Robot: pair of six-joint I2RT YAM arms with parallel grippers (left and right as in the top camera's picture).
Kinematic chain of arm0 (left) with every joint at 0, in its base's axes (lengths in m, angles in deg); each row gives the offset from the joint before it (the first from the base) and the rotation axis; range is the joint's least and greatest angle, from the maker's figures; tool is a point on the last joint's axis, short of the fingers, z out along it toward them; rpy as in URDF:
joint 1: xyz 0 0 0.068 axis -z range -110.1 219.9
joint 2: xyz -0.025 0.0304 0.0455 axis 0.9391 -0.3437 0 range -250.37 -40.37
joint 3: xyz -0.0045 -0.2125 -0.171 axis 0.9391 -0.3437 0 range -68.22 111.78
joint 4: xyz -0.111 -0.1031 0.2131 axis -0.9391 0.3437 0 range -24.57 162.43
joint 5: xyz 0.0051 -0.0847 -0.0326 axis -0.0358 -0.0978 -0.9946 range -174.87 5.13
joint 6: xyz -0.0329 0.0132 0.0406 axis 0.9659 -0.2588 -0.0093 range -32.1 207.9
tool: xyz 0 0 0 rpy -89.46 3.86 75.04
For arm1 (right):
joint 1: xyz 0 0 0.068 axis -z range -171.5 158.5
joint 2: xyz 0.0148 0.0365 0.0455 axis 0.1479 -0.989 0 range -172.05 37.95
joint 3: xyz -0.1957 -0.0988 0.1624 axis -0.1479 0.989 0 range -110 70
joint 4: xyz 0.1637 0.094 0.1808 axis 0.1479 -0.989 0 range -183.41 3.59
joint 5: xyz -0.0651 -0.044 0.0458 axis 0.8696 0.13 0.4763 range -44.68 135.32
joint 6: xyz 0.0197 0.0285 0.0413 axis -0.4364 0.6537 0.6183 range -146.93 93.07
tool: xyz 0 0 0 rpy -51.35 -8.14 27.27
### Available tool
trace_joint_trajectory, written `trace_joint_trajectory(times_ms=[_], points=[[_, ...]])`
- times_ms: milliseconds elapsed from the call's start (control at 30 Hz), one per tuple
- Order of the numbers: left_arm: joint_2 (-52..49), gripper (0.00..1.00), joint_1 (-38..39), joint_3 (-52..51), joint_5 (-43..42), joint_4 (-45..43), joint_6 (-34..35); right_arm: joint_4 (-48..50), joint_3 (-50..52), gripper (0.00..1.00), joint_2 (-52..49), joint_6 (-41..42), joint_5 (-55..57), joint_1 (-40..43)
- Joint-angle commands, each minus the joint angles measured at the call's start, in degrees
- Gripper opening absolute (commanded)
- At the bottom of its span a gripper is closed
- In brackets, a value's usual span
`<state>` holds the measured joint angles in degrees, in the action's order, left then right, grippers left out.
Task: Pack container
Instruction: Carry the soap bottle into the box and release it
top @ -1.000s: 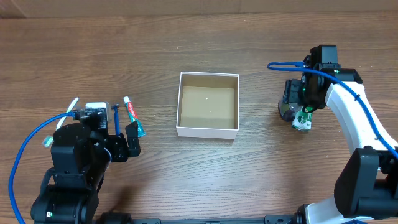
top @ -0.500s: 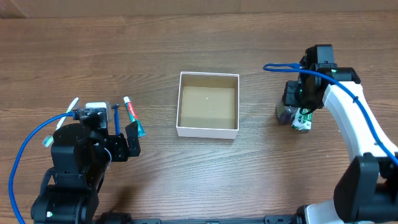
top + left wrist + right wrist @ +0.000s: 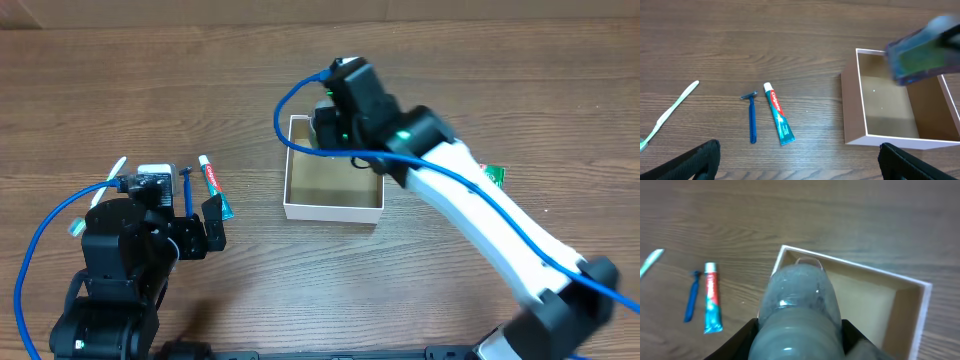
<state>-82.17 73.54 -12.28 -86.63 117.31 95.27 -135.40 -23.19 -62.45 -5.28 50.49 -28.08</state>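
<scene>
Left gripper (image 3: 800,167): fingers apart.
Toothpaste (image 3: 778,114): reads "Colgate", beside a blue razor (image 3: 752,119).
Box (image 3: 332,211): mid-table, white walls, brown inside.
Right gripper (image 3: 799,341): clamped on a clear bottle (image 3: 797,292) over the box's far edge.
Table (image 3: 300,290): brown wood grain.

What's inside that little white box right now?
Only bare brown floor shows in the container. Its far corner is hidden behind the translucent bottle the right gripper holds over it.
</scene>
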Motion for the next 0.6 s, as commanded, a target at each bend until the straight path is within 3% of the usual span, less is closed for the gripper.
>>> trace_joint_trajectory(times_ms=[0,200,233,300,467,567], points=[[0.02,1.0,-0.35,1.6,-1.05,-0.26,0.37,2.21,-1.03,0.04,-4.7,6.32,2.78,-0.22],[0.02,1.0,-0.35,1.6,-1.05,-0.13,0.37,4.79,-1.01,0.04,-12.76,6.54,2.95,-0.22],[0.02,1.0,-0.33,1.6,-1.05,0.0,0.35,4.57,-1.01,0.09,-13.35,6.49,2.67,-0.22],[0.02,1.0,-0.35,1.6,-1.05,-0.02,0.35,4.76,-1.03,0.47,-13.4,6.45,2.34,-0.22],[0.02,1.0,-0.35,1.6,-1.05,0.17,0.37,3.74,-1.07,0.72,-11.06,6.45,1.25,-0.22],[0.02,1.0,-0.35,1.6,-1.05,0.17,0.35,1.73,-1.07,0.77,-5.14,6.45,2.34,-0.22]])
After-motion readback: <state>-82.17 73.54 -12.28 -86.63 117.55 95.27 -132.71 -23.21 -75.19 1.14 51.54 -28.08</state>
